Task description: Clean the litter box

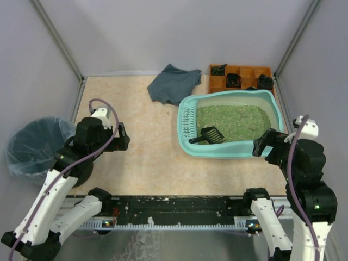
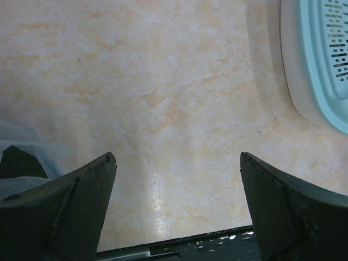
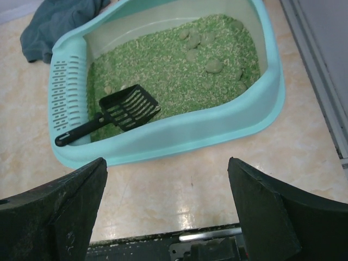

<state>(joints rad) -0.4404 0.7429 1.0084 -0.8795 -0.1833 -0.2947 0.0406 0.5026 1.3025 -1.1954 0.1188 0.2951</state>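
Note:
The turquoise litter box (image 1: 276, 111) (image 3: 255, 117) sits at the right of the table, its slotted grille (image 3: 61, 95) at the left end. It holds green litter (image 3: 179, 70) with pale clumps (image 3: 213, 66) toward the far right. A black slotted scoop (image 1: 207, 136) (image 3: 117, 111) lies inside, handle resting on the near-left rim. My right gripper (image 1: 263, 145) (image 3: 167, 163) hovers open just in front of the box's near rim, nothing between its fingers. My left gripper (image 1: 123, 137) (image 2: 178, 157) is open over bare table, with the box's left rim (image 2: 321, 70) far to its right.
A round bin with a bluish bag (image 1: 33, 145) stands at the left edge. A dark grey cloth (image 1: 173, 83) lies at the back. An orange compartment tray (image 1: 220, 82) with black items sits behind the box. Grey walls enclose the table.

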